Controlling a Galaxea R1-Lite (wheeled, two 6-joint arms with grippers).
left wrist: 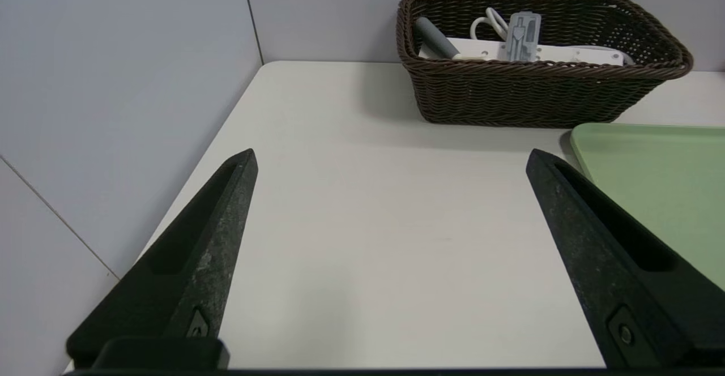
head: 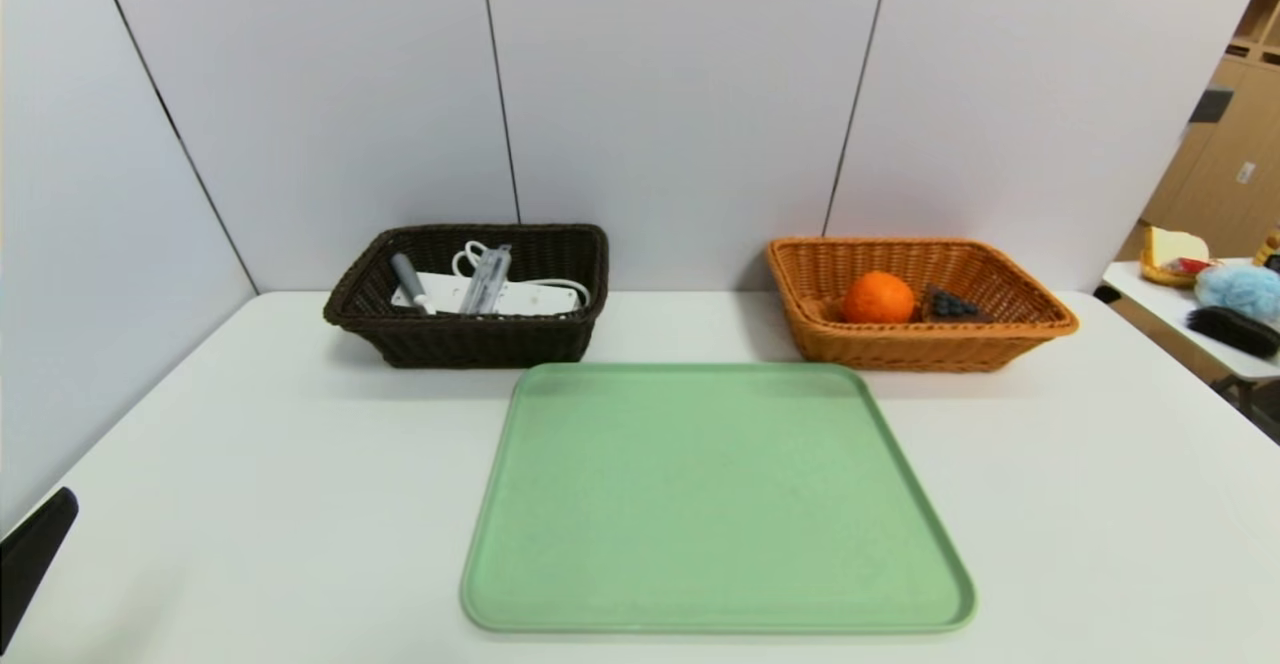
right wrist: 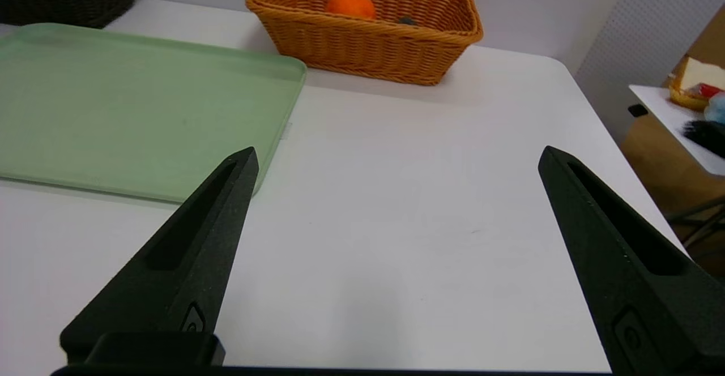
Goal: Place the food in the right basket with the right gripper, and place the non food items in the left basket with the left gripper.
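Observation:
The dark brown left basket holds the white power strip, the grey case and the grey-handled peeler. I cannot make out the pen. The orange-tan right basket holds the orange and the cake slice. My left gripper is open and empty over bare table, well short of the left basket. My right gripper is open and empty over bare table, well short of the right basket.
A green tray lies in the middle of the table with nothing on it. Grey wall panels stand behind and to the left. A side table with other objects stands at the far right.

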